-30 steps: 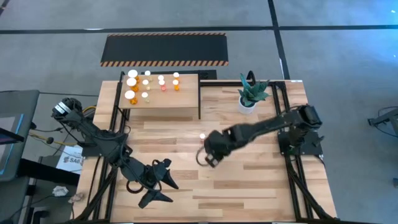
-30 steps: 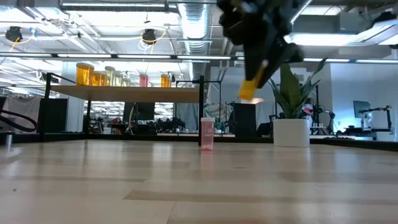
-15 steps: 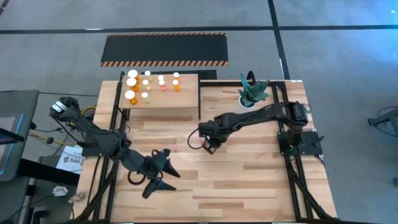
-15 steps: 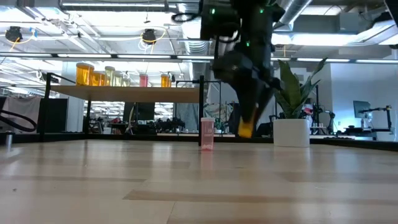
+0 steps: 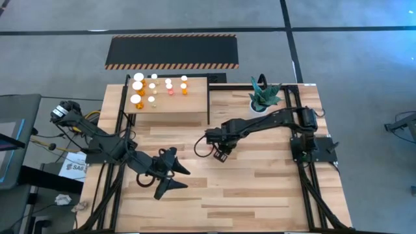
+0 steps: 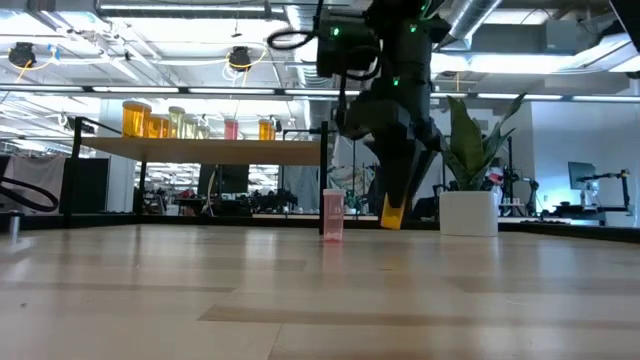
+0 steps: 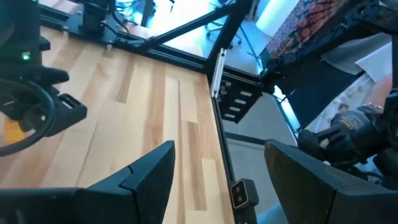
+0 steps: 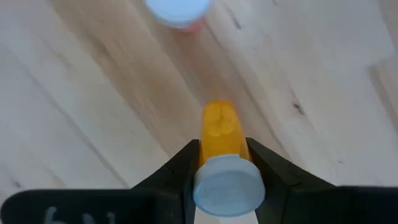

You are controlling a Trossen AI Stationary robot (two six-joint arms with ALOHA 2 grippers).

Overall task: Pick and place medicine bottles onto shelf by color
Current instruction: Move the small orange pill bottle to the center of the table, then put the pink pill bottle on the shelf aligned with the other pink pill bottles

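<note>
My right gripper [image 5: 220, 153] hangs over the table's middle, pointing down, shut on an orange medicine bottle [image 6: 393, 211] with a white cap [image 8: 227, 182]. A pink bottle [image 6: 333, 214] stands upright on the table just beside it, its cap [image 8: 179, 10] showing in the right wrist view. Several orange, yellowish and pinkish white-capped bottles [image 5: 153, 88] stand on the shelf [image 5: 175, 109] at the far left. My left gripper [image 7: 217, 180] is open over the table's near left part [image 5: 170, 177], with nothing between its fingers. My right gripper pinches the orange bottle's upper body just under the cap [image 8: 219, 147] between its two fingers, from above, pointing down. The bottle hangs cap up, a little tilted. Its bottom [image 6: 392, 222] is low over the table and looks just clear of it.
A white pot with a green plant [image 5: 262, 99] stands at the far right of the table. A black mat with orange-striped edges [image 5: 172, 51] lies on the floor beyond the shelf. Bare wood lies around and in front of both grippers.
My right gripper has come down with the orange bottle from high above the table to just over it, beside the pink bottle, rolling its wrist as it sank. My left gripper has drifted a little toward the table's middle, still open.
</note>
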